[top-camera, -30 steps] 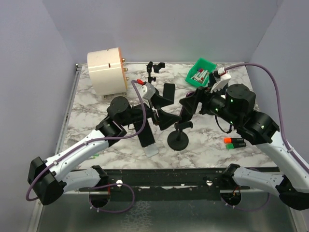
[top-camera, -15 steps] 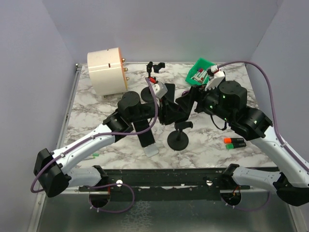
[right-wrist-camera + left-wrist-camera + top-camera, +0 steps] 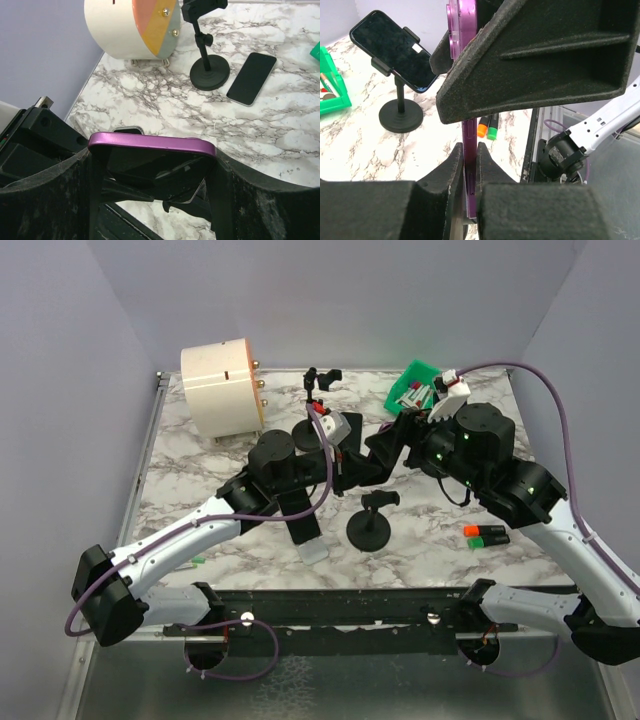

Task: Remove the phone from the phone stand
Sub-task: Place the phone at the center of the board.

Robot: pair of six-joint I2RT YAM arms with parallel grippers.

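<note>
The left hand [image 3: 469, 155] is clamped on the lower part of the purple phone [image 3: 150, 144], pinching its flat front and back, which the left wrist view shows edge-on. The phone hangs above the desk [image 3: 180, 455] where the two hands meet. In the top view that is about 12 o'clock from the bare stand [image 3: 368, 528] and apart from it, so the phone looks free of the clamp. The right hand [image 3: 152, 172] is closed on it too, one finger at each end of its upper edge. With both hands on one phone, I judge it best that only one lets go, slowly, while the other holds firm. Neither should twist against the other or dip toward the stand at 6 o'clock.
</note>
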